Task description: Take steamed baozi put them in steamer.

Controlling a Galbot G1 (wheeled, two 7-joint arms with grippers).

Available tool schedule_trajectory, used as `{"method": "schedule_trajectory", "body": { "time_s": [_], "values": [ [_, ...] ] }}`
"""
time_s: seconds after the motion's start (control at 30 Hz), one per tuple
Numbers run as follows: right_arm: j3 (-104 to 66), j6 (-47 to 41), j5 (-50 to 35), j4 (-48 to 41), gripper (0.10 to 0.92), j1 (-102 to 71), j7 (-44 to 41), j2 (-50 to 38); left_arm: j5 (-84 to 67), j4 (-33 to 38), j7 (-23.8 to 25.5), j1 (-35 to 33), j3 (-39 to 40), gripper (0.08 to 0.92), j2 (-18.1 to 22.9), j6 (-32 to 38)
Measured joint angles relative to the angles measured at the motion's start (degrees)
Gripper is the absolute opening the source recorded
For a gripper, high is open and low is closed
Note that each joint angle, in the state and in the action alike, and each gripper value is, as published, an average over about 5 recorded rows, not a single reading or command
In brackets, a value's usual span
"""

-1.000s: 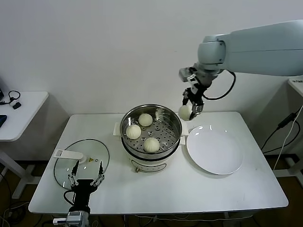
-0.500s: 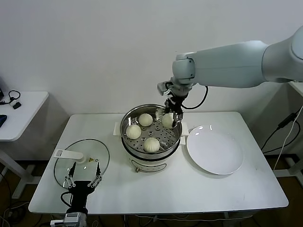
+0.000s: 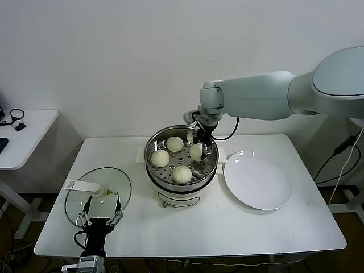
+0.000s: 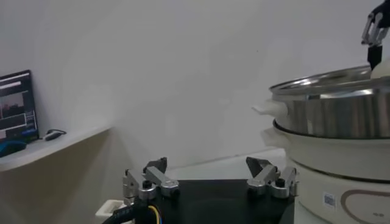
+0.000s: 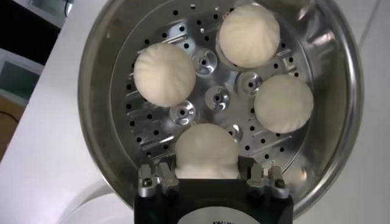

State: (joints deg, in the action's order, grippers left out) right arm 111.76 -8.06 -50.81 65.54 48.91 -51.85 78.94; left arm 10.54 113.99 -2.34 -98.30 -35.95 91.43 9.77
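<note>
Head view: right pincer over steamer.

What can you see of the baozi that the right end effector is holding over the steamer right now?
The held baozi is a small round cream-white bun with a matte doughy surface and faint pleats. It sits between the fingers of the right end effector, which is shut on it from two sides. It is inside the rim of the steamer, low over the perforated tray, on the side nearest the white plate; whether it touches the tray cannot be told. Three other baozi lie on the tray, apart from it.
</note>
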Motion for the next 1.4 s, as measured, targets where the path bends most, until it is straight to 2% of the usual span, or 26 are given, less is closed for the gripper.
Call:
{"method": "schedule_trajectory", "body": {
  "time_s": [0.57, 0.93, 1.4],
  "values": [
    [-0.42, 0.45, 0.98, -1.28, 0.663, -1.51, 0.21, 0.17, 0.00, -0.13, -0.01, 0.00, -0.18, 0.823, 0.11, 0.29],
    [-0.16, 1.15, 1.03, -1.29, 0.812, -0.94, -0.80, -0.08, 0.04, -0.02, 0.00, -0.11, -0.32, 0.823, 0.23, 0.31],
    [-0.09, 0.33, -1.15, 1.60, 0.823, 2.64, 1.63, -3.22, 0.20, 0.66, 0.00, -0.39, -0.06, 0.823, 0.06, -0.02]
  ]
}}
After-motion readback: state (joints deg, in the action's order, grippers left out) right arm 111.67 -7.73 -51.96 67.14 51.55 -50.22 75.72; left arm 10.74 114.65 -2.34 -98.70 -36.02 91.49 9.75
